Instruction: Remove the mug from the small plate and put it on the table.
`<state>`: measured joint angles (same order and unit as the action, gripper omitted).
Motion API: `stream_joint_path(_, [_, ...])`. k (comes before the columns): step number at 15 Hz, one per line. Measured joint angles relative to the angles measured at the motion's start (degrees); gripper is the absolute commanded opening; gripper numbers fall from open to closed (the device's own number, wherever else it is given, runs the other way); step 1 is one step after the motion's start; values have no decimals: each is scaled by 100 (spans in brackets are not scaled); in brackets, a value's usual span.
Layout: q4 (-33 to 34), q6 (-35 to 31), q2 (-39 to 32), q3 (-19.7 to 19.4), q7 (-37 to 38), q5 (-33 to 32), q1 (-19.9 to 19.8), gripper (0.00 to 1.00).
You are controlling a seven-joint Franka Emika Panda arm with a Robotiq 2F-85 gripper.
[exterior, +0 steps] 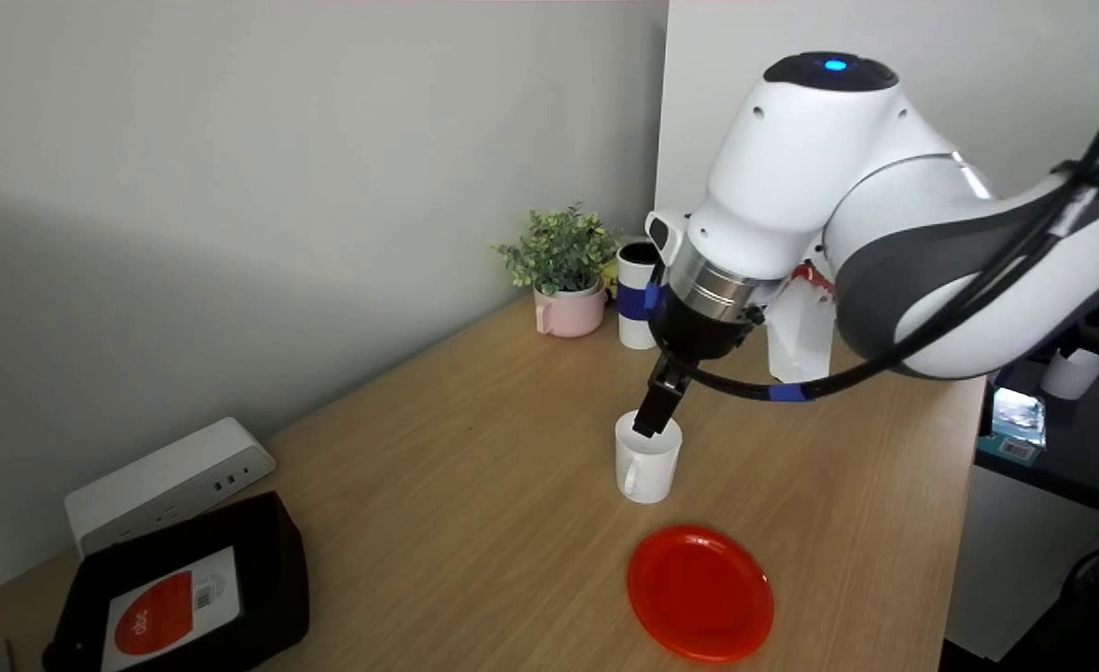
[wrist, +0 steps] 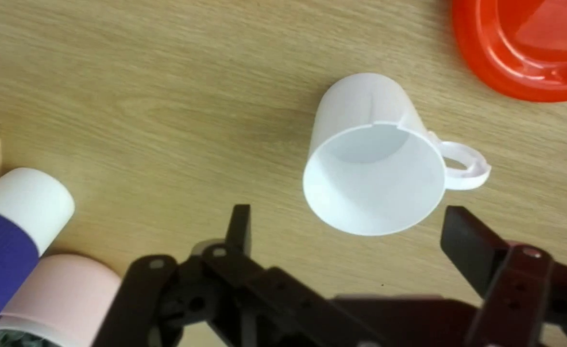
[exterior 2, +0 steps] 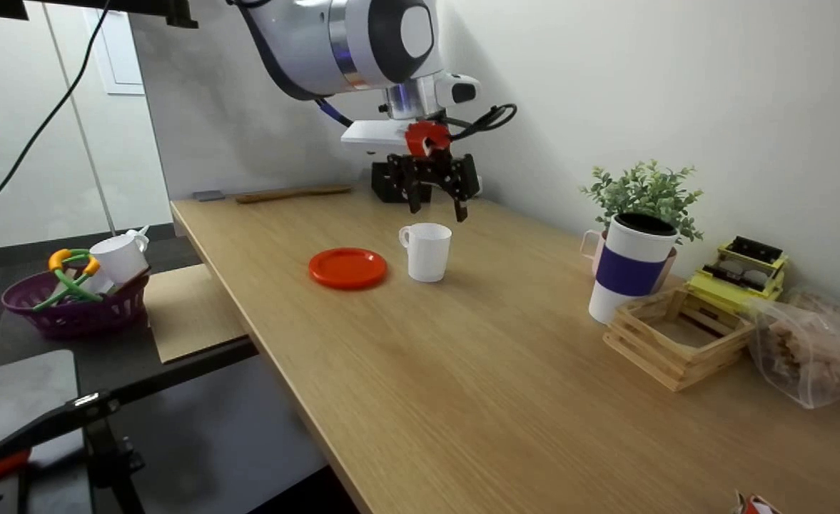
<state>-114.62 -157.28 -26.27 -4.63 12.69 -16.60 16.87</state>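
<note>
Closest to me in the wrist view is the gripper, its black fingers spread wide apart. Right below them, with a gap showing above the rim in an exterior view, the white mug stands upright on the wood of the worktop, handle on the side toward the red plate. That plate lies just beside the mug, apart from it and nearer the worktop's open long edge.

Outward, along the wall edge, I have a pink mug with a leafy plant in it, the taller blue-and-white cup, then a wooden crate, a yellow object I can't name behind it, and a clear plastic bag. Well along that edge, toward the opposite corner, a white power block with sockets sits behind a black tray. The card in the tray gives me writing: "abc" in pale letters on a red circle, a barcode beside it. Beyond the open edge, a box carries a label too small for me to read.
</note>
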Motion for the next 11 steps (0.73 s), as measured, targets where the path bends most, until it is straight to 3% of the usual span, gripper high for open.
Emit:
stream_joint_path(3, [-297, 31, 410, -654, 1245, -1167, 700, 100])
stream_joint_path(5, [-417, 128, 622, -808, 1821, -1778, 922, 100])
stream_joint_path(11, [-551, 255, 791, -687, 1891, -1918, 924, 100])
